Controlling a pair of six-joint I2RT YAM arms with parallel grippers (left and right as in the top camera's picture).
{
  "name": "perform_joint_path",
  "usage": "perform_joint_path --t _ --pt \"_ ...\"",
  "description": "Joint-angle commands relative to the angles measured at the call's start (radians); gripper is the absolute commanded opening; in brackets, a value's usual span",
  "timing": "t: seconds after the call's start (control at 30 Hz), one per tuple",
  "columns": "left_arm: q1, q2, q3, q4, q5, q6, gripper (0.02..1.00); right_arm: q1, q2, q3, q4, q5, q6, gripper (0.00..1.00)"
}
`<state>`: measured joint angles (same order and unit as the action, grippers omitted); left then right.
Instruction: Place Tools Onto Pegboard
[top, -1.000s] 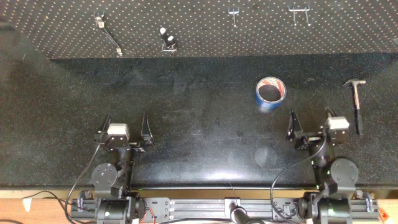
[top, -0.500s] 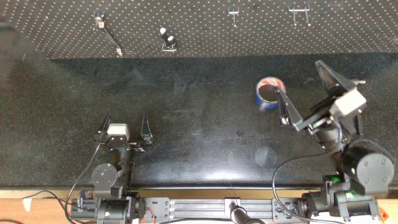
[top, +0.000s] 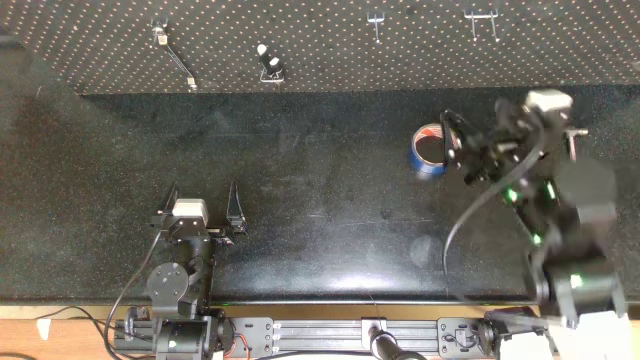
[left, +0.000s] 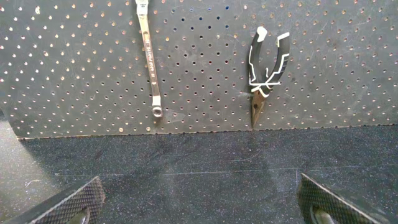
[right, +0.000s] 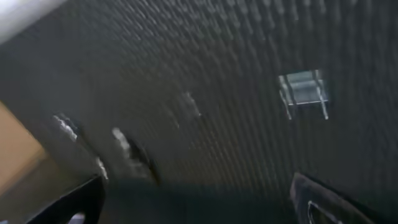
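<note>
Since one second ago, the right arm had swung up from its rest at 4 o'clock on the table, carrying the right gripper (top: 462, 148) to about 2 o'clock, where it showed just beside the roll of blue tape (top: 432, 148). Its jaws stood wide apart with nothing between them; I could not tell from above whether they touched the roll.

The tape lay flat on the black table (top: 320, 200) at 2 o'clock, as before. The hammer (top: 574, 136) lay at 3 o'clock, mostly hidden behind the right arm, with only its head end showing.

The left gripper (top: 203, 205) had not moved. It sat at 8 o'clock, jaws spread wide and empty, facing the pegboard (top: 320, 40).

On the pegboard, along the 12 o'clock edge, I noted the wrench (left: 149, 59) hanging at 11 o'clock, handle down. The pliers (left: 266, 62) hung to its right, nose downward. Two bare hooks, one (top: 376, 20) at 12 o'clock and another (top: 482, 20) at 1 o'clock, held nothing. The right wrist view was blurred; I made out one hook and little else.
</note>
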<state>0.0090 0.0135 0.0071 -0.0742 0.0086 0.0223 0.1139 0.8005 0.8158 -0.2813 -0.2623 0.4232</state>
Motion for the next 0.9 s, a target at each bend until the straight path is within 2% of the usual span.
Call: perform_joint_path --t 0.03,0.13,0.2,0.53,0.9 --pt "0.005 -0.01 -0.002 -0.008 0.019 0.009 0.996 0.056 0.181 0.217 -0.331 0.242 0.019 0.974" --pt "0.005 -0.01 -0.002 -0.008 0.019 0.009 0.996 0.103 0.291 0.29 -0.472 0.356 0.013 0.974" --pt "0.005 -0.01 -0.002 -0.008 0.019 0.009 0.996 0.128 0.356 0.311 -0.512 0.38 0.013 0.974" --pt "0.005 -0.01 -0.002 -0.008 0.019 0.009 0.996 0.195 0.678 0.442 -0.602 0.382 0.014 0.974" --pt "0.005 -0.01 -0.002 -0.008 0.019 0.009 0.996 0.2 0.813 0.488 -0.595 0.356 0.014 0.974"
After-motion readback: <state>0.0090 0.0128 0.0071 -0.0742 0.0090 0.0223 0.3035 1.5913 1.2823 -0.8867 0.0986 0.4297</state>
